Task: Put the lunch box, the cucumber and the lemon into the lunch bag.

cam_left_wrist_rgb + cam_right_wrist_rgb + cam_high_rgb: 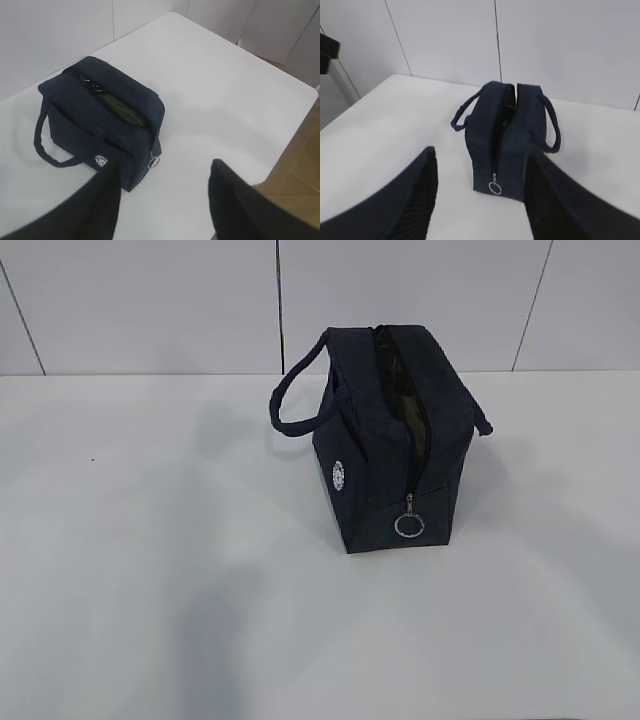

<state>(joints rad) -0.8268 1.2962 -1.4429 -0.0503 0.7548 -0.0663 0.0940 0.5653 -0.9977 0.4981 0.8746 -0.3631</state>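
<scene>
Claws gape above unzipped lunch bag, table around.

matt navy cloth lunch bag, shiny metal ring pull, smooth white table.

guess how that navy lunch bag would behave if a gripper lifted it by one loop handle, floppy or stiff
The lunch bag stands boxy, so its walls are probably fairly firm. The loop handle looks like soft fabric and would likely flex. Something green shows through the open zipper, so a one-handle lift may tilt it.
</scene>
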